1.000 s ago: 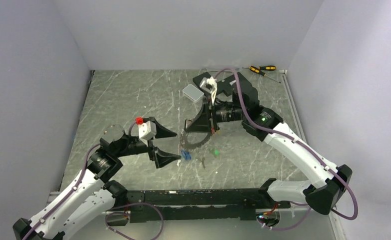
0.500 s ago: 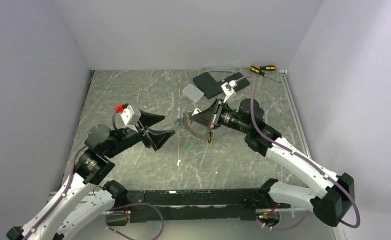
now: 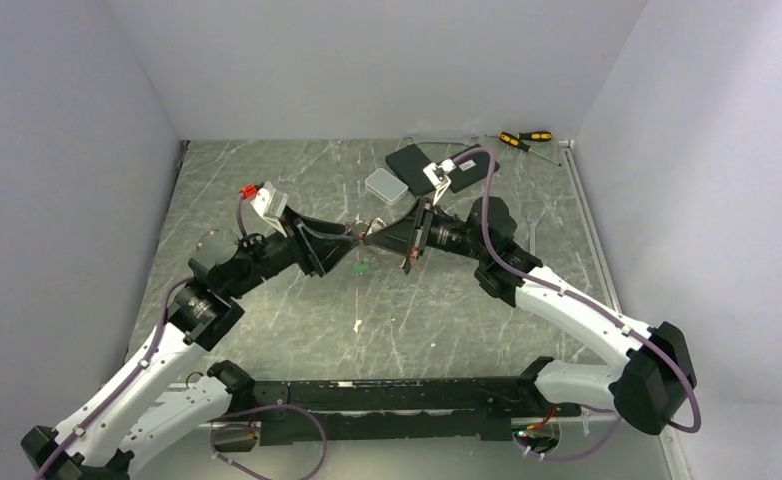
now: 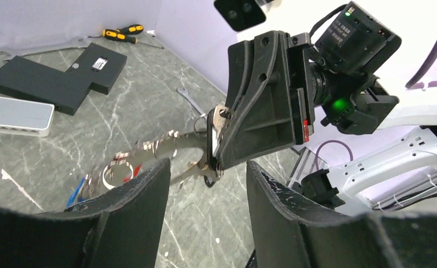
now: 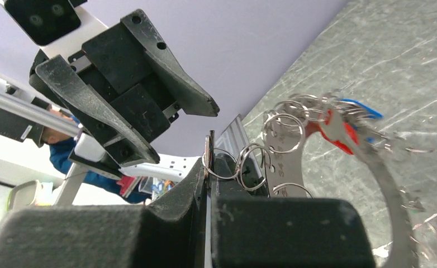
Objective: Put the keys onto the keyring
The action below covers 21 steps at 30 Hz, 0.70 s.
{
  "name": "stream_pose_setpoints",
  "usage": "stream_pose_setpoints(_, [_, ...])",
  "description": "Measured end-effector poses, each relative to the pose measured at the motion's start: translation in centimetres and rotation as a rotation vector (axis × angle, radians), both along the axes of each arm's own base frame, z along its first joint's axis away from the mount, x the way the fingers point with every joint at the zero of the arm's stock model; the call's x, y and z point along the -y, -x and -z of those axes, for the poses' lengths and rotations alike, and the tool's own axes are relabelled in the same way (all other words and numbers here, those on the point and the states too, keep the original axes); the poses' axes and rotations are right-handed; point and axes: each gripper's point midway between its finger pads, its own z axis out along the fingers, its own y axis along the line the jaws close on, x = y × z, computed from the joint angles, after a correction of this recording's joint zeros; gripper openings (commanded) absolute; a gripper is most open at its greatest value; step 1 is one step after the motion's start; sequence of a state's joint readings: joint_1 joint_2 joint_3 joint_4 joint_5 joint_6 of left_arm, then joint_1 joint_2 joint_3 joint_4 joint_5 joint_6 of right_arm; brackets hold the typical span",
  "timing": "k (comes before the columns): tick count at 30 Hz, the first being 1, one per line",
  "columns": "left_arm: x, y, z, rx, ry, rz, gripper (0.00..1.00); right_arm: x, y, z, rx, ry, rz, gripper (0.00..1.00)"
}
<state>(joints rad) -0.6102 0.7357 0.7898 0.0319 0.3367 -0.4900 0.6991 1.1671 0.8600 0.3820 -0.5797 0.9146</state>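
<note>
My left claw (image 3: 351, 250) and my right claw (image 3: 375, 238) face each other tip to tip above the middle of the table (image 3: 267, 190). The keyring (image 4: 159, 149) sits in my right claw's tip and runs out across the front of my left claw's left finger (image 4: 128, 218). The keys (image 5: 339, 121) hang at the ring's far end, away from my right claw. Behind my right claw the small box (image 3: 385, 185) lies on the table, and the flat slab (image 3: 422, 165) lies just behind that. The screwdrivers (image 3: 525, 138) lie in the far corner, right of the slab. A wrench (image 4: 189, 100) lies on the table beyond my left claw, right of the slab.
</note>
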Motion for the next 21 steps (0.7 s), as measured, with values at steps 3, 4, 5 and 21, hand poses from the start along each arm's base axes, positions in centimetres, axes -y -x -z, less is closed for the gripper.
stream_pose_setpoints(3, [0.4,-0.1,-0.4,0.005,0.017,0.017,0.53,-0.3,0.4,0.1,0.004,-0.004,-0.035,0.0])
stream_pose_setpoints(4, [0.6,-0.1,-0.4,0.002,0.022,0.024,0.51,-0.4,0.6,0.1,0.005,-0.005,-0.045,0.0])
stream_pose_setpoints(5, [0.8,-0.1,-0.4,0.001,0.025,0.033,0.5,-0.4,0.8,0.0,0.009,-0.008,-0.058,0.0])
stream_pose_setpoints(21, [2.9,0.1,-0.1,-0.006,0.035,0.151,0.29,-1.0,2.2,0.2,0.022,-0.008,-0.131,0.0])
